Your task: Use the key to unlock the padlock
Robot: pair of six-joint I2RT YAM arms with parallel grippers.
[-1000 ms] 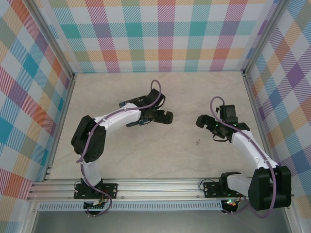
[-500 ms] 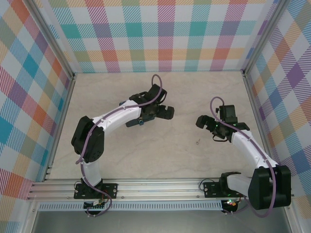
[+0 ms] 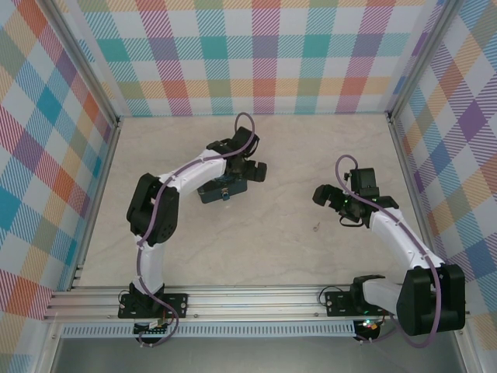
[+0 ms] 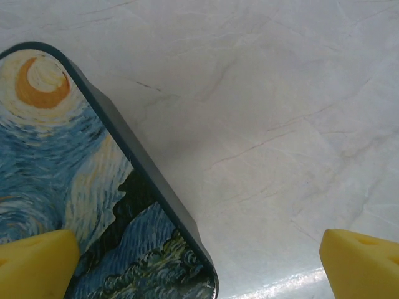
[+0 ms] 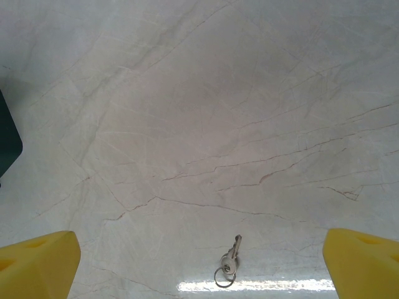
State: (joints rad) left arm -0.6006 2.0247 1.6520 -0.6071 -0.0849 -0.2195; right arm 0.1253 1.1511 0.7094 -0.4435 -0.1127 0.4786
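Note:
The key (image 5: 229,260), small and grey on a thin ring, lies flat on the marbled table between my right gripper's (image 5: 199,265) wide-apart yellow fingertips (image 5: 37,261). From above, the key (image 3: 317,228) is a speck just ahead and left of the right gripper (image 3: 332,208). A tiny blue spot at the tin's near edge looks like the padlock (image 3: 226,196), too small to make out. My left gripper (image 3: 256,171) hovers open at the tin's far right corner. In the left wrist view, one of the left gripper's (image 4: 199,268) fingertips (image 4: 34,265) is over the lid.
The painted tin (image 3: 220,188), blue with yellow swirls, sits mid-table under the left forearm; its dark rim (image 4: 149,168) runs diagonally through the left wrist view. A dark sliver of the tin (image 5: 9,140) shows at the right wrist view's left edge. Plaid walls enclose the table.
The left arm swung forward and left, its gripper moving along the tin's right side and uncovering the tin. The right arm and the key have not moved.

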